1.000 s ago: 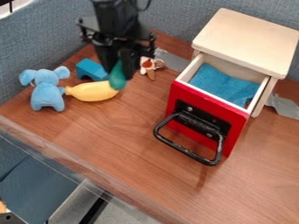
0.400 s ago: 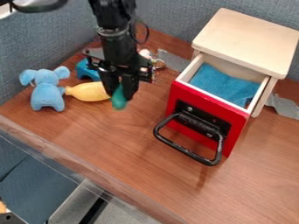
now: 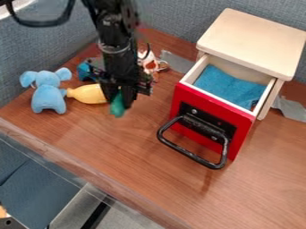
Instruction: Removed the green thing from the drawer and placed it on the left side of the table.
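Note:
The black gripper [image 3: 121, 99] hangs over the left half of the table [image 3: 128, 147], just right of the yellow bottle-shaped toy. It is shut on the green thing [image 3: 117, 107], whose lower end sticks out below the fingers; its upper part is hidden between them. Whether the green thing touches the table I cannot tell. The drawer [image 3: 179, 99] with its red front stands pulled out at the right, a blue cloth [image 3: 228, 87] inside it.
Left of the gripper are the yellow toy [image 3: 88, 94], a blue elephant plush [image 3: 48, 92] and a blue block [image 3: 84, 71], partly covered by the arm. A small white-and-brown toy [image 3: 149, 63] lies behind. The black drawer handle [image 3: 192, 154] juts toward the front.
The gripper has come down and toward the table's front with the green thing held, then shifted slightly left. The drawer and the toys have stayed in place.

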Controlling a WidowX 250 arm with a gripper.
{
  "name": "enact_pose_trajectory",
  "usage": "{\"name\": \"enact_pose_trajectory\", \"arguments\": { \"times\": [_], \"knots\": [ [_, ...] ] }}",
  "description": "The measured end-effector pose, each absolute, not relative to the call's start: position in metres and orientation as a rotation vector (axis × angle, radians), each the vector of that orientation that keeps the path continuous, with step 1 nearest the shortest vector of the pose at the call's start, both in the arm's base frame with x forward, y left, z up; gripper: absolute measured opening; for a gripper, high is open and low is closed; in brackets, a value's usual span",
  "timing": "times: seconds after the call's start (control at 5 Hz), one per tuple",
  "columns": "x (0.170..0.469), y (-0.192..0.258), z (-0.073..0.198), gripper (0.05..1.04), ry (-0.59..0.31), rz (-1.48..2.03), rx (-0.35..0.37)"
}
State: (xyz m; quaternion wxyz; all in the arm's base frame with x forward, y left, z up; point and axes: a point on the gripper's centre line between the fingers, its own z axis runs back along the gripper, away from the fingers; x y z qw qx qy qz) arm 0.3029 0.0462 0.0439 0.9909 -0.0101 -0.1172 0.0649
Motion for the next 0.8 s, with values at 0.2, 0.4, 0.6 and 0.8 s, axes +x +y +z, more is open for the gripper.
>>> {"name": "enact_pose_trajectory", "arguments": {
  "times": [0.2,0.4,0.6,0.8],
  "knots": [
    [0.306,0.046,0.034,0.394,-0.233,0.126,-0.019],
    [0.306,0.046,0.018,0.394,-0.190,0.135,-0.031],
    [0.311,0.046,0.015,0.392,-0.188,0.142,-0.036],
    [0.315,0.050,0.012,0.457,-0.174,0.174,-0.019]
  ]
}}
